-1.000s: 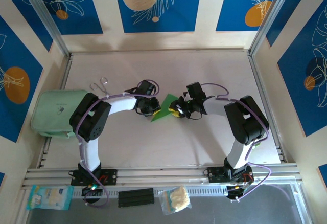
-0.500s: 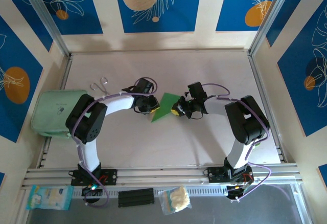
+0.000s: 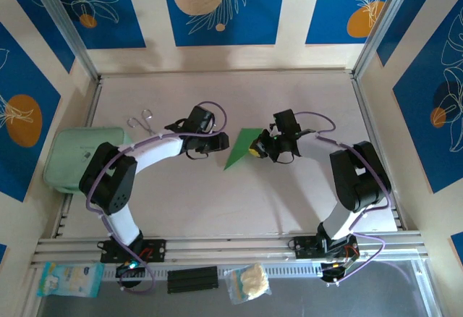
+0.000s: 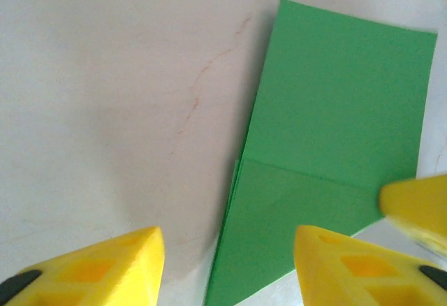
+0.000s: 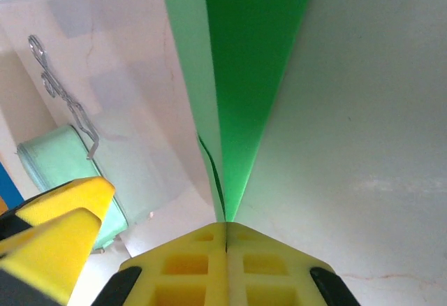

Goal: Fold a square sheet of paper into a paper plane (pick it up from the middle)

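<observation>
Square sheet of paper (image 3: 241,145): bright green, folded into layered, tapering shape, located mid-desk (image 3: 289,201) between both claws. Right claw (image 5: 226,250): closed, doubled paper edge pinched between jaws. Left claw (image 4: 227,271): jaws parted, nothing gripped, positioned at paper's left side. Mint-green pouch (image 3: 76,159) noted at desk's left edge, well apart.

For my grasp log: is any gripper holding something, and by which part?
The right gripper is shut on the folded green paper, pinching the edge nearest it, where the layers meet. The left gripper is open, holding nothing.
</observation>
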`<state>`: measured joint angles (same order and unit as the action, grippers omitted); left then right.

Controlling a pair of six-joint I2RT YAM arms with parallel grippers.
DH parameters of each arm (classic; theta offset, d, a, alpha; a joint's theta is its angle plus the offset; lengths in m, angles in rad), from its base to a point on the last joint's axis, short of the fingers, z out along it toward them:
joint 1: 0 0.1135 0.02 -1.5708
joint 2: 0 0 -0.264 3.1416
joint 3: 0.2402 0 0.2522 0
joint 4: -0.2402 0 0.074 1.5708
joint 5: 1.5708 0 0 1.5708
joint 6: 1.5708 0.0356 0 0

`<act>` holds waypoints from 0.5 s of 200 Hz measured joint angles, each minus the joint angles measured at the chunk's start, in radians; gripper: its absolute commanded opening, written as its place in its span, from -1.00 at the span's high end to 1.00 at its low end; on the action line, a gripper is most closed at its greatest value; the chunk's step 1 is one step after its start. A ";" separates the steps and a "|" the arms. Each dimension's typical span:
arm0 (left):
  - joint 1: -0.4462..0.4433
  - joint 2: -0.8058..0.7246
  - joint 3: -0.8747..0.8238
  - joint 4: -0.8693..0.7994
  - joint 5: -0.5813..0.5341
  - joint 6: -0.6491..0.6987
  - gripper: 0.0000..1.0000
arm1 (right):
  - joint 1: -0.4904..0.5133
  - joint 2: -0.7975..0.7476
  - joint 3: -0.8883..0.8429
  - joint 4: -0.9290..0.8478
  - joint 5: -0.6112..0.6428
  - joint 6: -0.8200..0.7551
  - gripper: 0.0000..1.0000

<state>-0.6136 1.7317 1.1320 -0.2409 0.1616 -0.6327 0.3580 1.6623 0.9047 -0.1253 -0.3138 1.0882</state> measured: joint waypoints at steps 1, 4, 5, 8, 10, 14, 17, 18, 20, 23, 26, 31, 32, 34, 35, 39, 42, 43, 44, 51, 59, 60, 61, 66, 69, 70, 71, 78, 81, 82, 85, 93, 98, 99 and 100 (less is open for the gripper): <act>-0.002 -0.001 0.000 0.000 -0.002 0.007 -0.16 | 0.000 -0.001 0.001 0.000 0.000 0.000 1.00; -0.008 -0.003 0.000 0.001 -0.009 0.031 -0.17 | -0.001 -0.002 0.003 -0.005 0.002 0.000 1.00; -0.011 -0.004 0.000 0.002 -0.013 0.034 -0.17 | -0.002 -0.003 0.005 -0.008 0.001 0.000 1.00; -0.018 -0.008 0.000 0.003 -0.018 0.051 -0.18 | -0.003 -0.003 0.008 -0.012 0.001 0.000 1.00; -0.024 -0.009 0.000 0.005 -0.024 0.069 -0.18 | -0.003 -0.004 0.010 -0.017 0.001 0.000 1.00; -0.033 -0.011 0.000 0.008 -0.034 0.084 -0.19 | -0.005 -0.004 0.015 -0.023 0.001 0.000 1.00; -0.045 -0.013 0.000 0.011 -0.045 0.114 -0.19 | -0.005 -0.004 0.019 -0.027 0.001 0.000 1.00; -0.047 -0.013 0.000 0.012 -0.048 0.117 -0.20 | -0.005 -0.004 0.021 -0.029 0.001 0.000 1.00; -0.054 -0.014 0.000 0.015 -0.053 0.126 -0.20 | -0.006 -0.004 0.023 -0.033 0.002 0.000 1.00; -0.064 -0.014 0.000 0.018 -0.060 0.151 -0.20 | -0.006 -0.004 0.026 -0.038 0.003 0.000 1.00; -0.074 -0.016 0.000 0.022 -0.069 0.169 -0.21 | -0.006 -0.004 0.029 -0.042 0.002 0.000 1.00; -0.092 -0.016 0.000 0.027 -0.084 0.206 -0.22 | -0.007 -0.004 0.034 -0.050 0.003 0.000 1.00; -0.096 -0.016 0.000 0.029 -0.089 0.213 -0.21 | -0.007 -0.004 0.035 -0.052 0.002 0.000 1.00; -0.103 -0.016 0.000 0.033 -0.093 0.224 -0.22 | -0.007 -0.004 0.037 -0.054 0.002 0.000 1.00; -0.106 -0.016 -0.001 0.034 -0.095 0.230 -0.22 | -0.007 -0.004 0.039 -0.056 0.003 0.000 1.00; -0.120 -0.016 -0.003 0.042 -0.107 0.260 -0.22 | -0.007 -0.004 0.042 -0.060 0.003 0.000 1.00; -0.133 -0.016 -0.005 0.050 -0.116 0.282 -0.22 | -0.007 -0.004 0.045 -0.064 0.002 0.001 1.00; -0.135 -0.016 -0.006 0.052 -0.118 0.289 -0.22 | -0.007 -0.004 0.046 -0.065 0.002 0.001 1.00; -0.141 -0.016 -0.008 0.056 -0.123 0.301 -0.22 | -0.007 -0.004 0.047 -0.068 0.003 0.001 1.00; -0.163 -0.016 -0.015 0.072 -0.141 0.347 -0.22 | -0.007 -0.004 0.052 -0.077 0.002 0.001 1.00; -0.190 -0.016 -0.026 0.096 -0.163 0.404 -0.22 | -0.008 -0.004 0.058 -0.086 0.000 0.002 1.00; -0.192 -0.016 -0.027 0.097 -0.164 0.407 -0.22 | -0.008 -0.004 0.058 -0.087 -0.001 0.002 1.00; -0.195 -0.016 -0.030 0.101 -0.168 0.414 -0.22 | -0.008 -0.004 0.059 -0.088 -0.001 0.002 1.00; -0.208 -0.016 -0.038 0.115 -0.180 0.447 -0.22 | -0.011 -0.004 0.060 -0.093 -0.001 0.004 1.00; -0.214 -0.016 -0.042 0.123 -0.187 0.462 -0.22 | -0.012 -0.004 0.061 -0.096 -0.002 0.005 1.00; -0.216 -0.015 -0.045 0.127 -0.190 0.472 -0.22 | -0.013 -0.004 0.062 -0.097 -0.002 0.005 1.00; -0.218 -0.015 -0.046 0.129 -0.192 0.476 -0.22 | -0.013 -0.004 0.062 -0.097 -0.002 0.005 1.00; -0.233 -0.013 -0.057 0.150 -0.204 0.518 -0.22 | -0.014 -0.004 0.063 -0.101 -0.005 0.005 1.00; -0.239 -0.013 -0.062 0.159 -0.209 0.533 -0.21 | -0.015 -0.004 0.063 -0.104 -0.005 0.006 1.00; -0.240 -0.012 -0.063 0.161 -0.209 0.536 -0.21 | -0.015 -0.004 0.063 -0.105 -0.005 0.006 1.00; -0.245 -0.010 -0.067 0.170 -0.215 0.554 -0.21 | -0.016 -0.004 0.063 -0.108 -0.006 0.009 1.00; -0.251 -0.002 -0.075 0.193 -0.224 0.588 -0.20 | -0.020 -0.004 0.063 -0.112 -0.009 0.012 1.00; -0.253 0.005 -0.079 0.207 -0.230 0.605 -0.20 | -0.022 -0.004 0.063 -0.114 -0.010 0.013 1.00; -0.253 0.006 -0.080 0.209 -0.231 0.609 -0.19 | -0.023 -0.004 0.063 -0.114 -0.010 0.013 1.00; -0.253 0.007 -0.080 0.212 -0.232 0.614 -0.19 | -0.023 -0.004 0.063 -0.115 -0.011 0.013 1.00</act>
<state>-0.8665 1.7390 1.0515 -0.0284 -0.0708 -0.0189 0.3347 1.6585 0.9680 -0.2405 -0.3244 1.1011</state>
